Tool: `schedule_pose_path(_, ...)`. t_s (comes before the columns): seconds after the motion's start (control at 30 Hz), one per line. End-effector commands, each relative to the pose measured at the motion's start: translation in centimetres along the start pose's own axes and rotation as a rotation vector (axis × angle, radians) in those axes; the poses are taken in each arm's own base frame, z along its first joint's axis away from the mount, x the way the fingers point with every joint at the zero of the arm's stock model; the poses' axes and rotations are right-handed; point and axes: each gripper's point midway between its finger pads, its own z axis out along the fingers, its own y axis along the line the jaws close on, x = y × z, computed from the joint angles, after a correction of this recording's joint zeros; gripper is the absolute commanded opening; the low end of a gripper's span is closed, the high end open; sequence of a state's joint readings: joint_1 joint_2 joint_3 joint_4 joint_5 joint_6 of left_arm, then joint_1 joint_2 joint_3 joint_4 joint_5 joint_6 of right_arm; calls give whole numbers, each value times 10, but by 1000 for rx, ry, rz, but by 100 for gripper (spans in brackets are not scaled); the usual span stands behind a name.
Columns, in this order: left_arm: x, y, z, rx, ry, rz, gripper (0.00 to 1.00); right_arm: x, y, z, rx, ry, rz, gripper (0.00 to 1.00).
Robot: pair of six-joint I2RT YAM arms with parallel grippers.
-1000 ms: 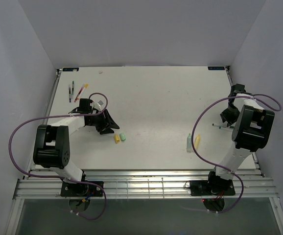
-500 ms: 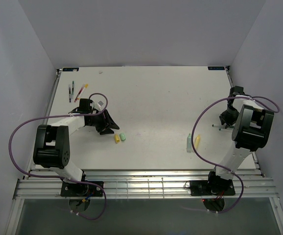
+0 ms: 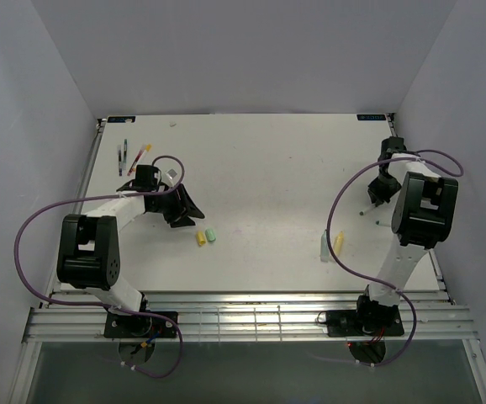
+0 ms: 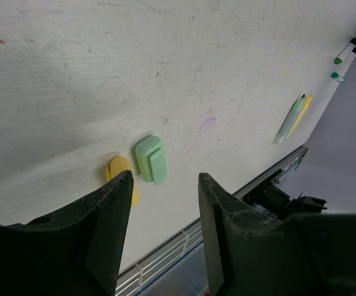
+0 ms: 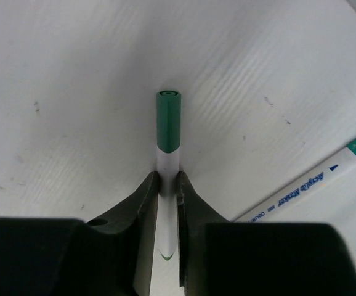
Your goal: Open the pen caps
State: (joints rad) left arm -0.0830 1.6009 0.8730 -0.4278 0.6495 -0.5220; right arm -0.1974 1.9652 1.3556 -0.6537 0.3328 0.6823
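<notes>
- at the far right edge of the table (image 3: pixel 268 151), the overhead view gives only a thin stick poking out from under the arm. what does the wrist camera add?
- the right gripper (image 5: pixel 167 185) is clamped on a white pen (image 5: pixel 167 161), a finger pressed to each side of the barrel. its dark green cap (image 5: pixel 167 120) is on the end that points away from the jaws. a second pen (image 5: pixel 307 188) with a teal end lies just beside it, not touching. i cannot tell whether the held pen is off the surface.
- and the left arm?
- the left gripper (image 4: pixel 164 184) has its jaws apart with nothing between them. it hangs over two loose caps, a yellow cap (image 4: pixel 117 168) and a light green cap (image 4: pixel 150 159), side by side and almost touching. from overhead they are small specks left of mid-table, just off the fingertips.
- does that wrist view catch anything else?
- a pale green marker (image 4: pixel 287 123) and a yellow marker (image 4: pixel 303 106) lying together across the table, near its front edge. only the overhead view shows the thin pens (image 3: pixel 121 160) at the far left.
</notes>
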Motion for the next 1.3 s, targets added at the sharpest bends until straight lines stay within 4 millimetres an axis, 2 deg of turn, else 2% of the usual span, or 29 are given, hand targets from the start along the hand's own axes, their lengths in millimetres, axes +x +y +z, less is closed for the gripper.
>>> schedule_pose_path(0.0,-13,-17,-11,16,-43,56,57,47,9,27,17,137,-94,15)
schedule_pose_path(0.07,-16,-19,-13,16,-50,62,57,52,18,26,-2,142,-131,8)
schedule_pose_path(0.2,-22,-27,-18,23,-65,76,57,55,38,23,-45,134,-253,8)
schedule_pose_path(0.3,-31,-36,-22,36,-85,91,57,47,67,3,-121,80,-378,8)
schedule_pose_path(0.33,-33,-38,-22,40,-86,92,57,44,77,-6,-160,63,-446,8)
schedule_pose_path(0.37,-35,-44,-23,59,-83,95,57,39,100,-24,-215,24,-494,8)
schedule_pose_path(0.43,-43,-57,-23,108,-78,107,57,46,125,-54,-308,15,-587,8)
schedule_pose_path(0.47,-42,-67,-24,154,-58,112,56,48,146,-77,-373,-17,-663,8)
schedule_pose_path(0.53,-52,-83,-27,215,-70,116,56,63,166,-111,-501,-17,-735,8)
schedule_pose_path(0.6,-53,-93,-26,282,-40,104,56,101,188,-151,-709,26,-846,8)
schedule_pose_path(0.63,-56,-99,-25,313,-39,90,56,113,194,-163,-772,37,-872,8)
schedule_pose_path(0.67,-57,-102,-24,334,-29,79,56,136,198,-176,-828,74,-911,8)
schedule_pose_path(0.7,-54,-105,-20,357,-3,69,56,151,194,-183,-866,106,-929,8)
schedule_pose_path(0.77,-56,-112,-19,376,1,65,57,196,200,-210,-1042,205,-995,8)
schedule_pose_path(0.8,-53,-114,-14,375,13,68,58,219,194,-222,-1121,285,-1020,8)
schedule_pose_path(0.83,-52,-118,-13,378,16,71,59,232,193,-228,-1150,310,-1045,8)
schedule_pose_path(0.87,-50,-120,-11,379,25,58,59,253,193,-238,-1181,329,-1096,8)
schedule_pose_path(1.0,-38,-128,-2,373,47,35,60,294,197,-257,-1251,407,-1158,8)
schedule_pose_path(1.17,-34,-134,-1,380,58,22,61,320,210,-277,-1296,450,-1195,8)
schedule_pose_path(1.27,-28,-136,0,381,65,30,61,334,215,-277,-1288,478,-1210,8)
